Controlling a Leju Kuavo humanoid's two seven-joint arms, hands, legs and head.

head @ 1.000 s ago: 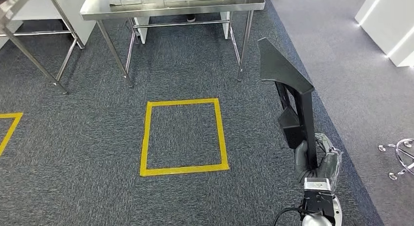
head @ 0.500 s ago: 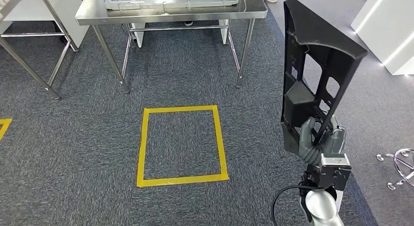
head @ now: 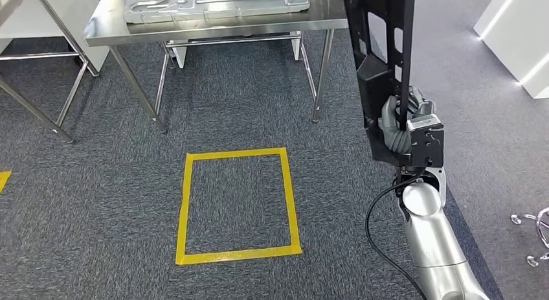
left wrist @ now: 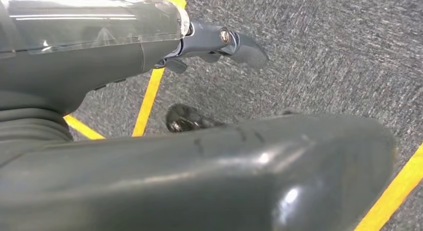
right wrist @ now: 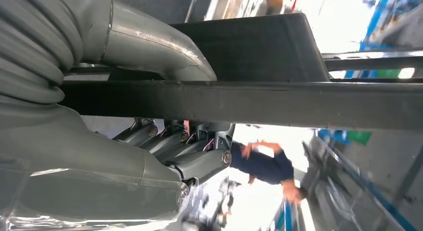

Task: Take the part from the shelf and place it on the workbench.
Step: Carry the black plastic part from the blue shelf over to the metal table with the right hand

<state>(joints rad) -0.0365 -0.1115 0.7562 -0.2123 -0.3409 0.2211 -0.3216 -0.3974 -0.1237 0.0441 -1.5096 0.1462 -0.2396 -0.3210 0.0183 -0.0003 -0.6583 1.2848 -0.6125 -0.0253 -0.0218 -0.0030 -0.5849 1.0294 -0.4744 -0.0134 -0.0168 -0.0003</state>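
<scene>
- Carpet [head: 97, 203] of dark grey covers the floor, with a yellow taped square [head: 237, 206] marked on it, low and to the left of the right robot hand [head: 396, 125].
- Steel tabletop [head: 213, 26] stands on thin metal legs ahead and to the left of that robot hand; a lighter grey strip of floor [head: 479, 105] runs along its right side, with white furniture [head: 521, 37] further out.
- Black part [head: 382, 60] is held off the floor, upright, its long axis running up from the right robot hand and out past the top of the head view; it is a flat frame with cut-out openings and a boxy block near the grip.
- Right robot hand grips the part's lower end, fingers wrapped around a narrow black bar [right wrist: 249, 104], thumb on one side and darker fingers [right wrist: 174, 141] on the other.
- Grey metal tray [head: 213, 3] lies on the tabletop, up and to the left of the held part; what it holds I cannot tell.
- Left robot hand [left wrist: 214, 41] hangs over the carpet and yellow tape, holding nothing, fingers apart.
- A person in a dark top [right wrist: 264, 166] shows blurred beyond the right robot hand.
</scene>
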